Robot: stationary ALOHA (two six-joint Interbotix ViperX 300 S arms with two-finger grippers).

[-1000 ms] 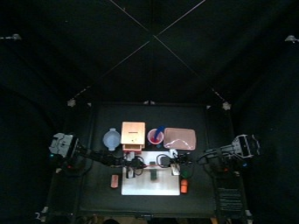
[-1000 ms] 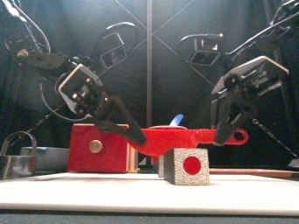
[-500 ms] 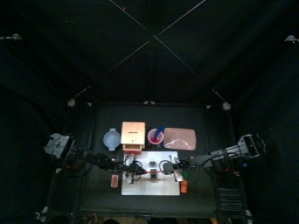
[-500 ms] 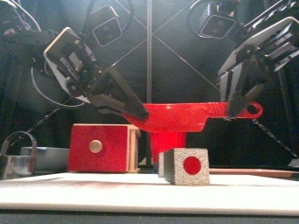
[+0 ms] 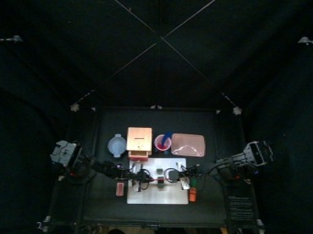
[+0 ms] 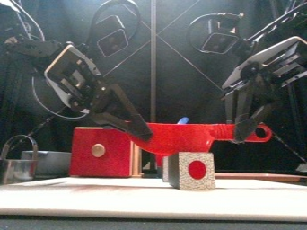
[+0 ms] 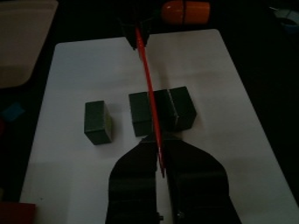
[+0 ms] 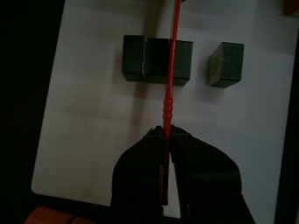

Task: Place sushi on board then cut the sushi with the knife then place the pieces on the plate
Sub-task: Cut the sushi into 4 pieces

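A red toy knife (image 6: 192, 135) hangs level above the white board (image 5: 159, 186), held at both ends. My left gripper (image 6: 142, 137) is shut on its blade end and my right gripper (image 6: 246, 135) is shut on its handle end. In the left wrist view the knife (image 7: 147, 87) runs edge-on over three joined dark green sushi blocks (image 7: 162, 109), with a single block (image 7: 100, 121) apart beside them. The right wrist view shows the knife (image 8: 173, 61) passing the joined blocks (image 8: 149, 57) and the single block (image 8: 228, 64). In the front view one sushi piece (image 6: 192, 171) shows its red-centred end.
Behind the board stand a blue-grey bowl (image 5: 116, 144), the wooden box (image 5: 138, 142) with its red drawer front (image 6: 104, 151), a red cup (image 5: 163, 141) and the pink tray (image 5: 188, 143). An orange toy (image 7: 184, 9) lies past the board's right end. A metal cutter (image 6: 18, 162) sits far left.
The knife rose between the two earlier frames and has now come back down closer to the sushi, still held by both grippers.
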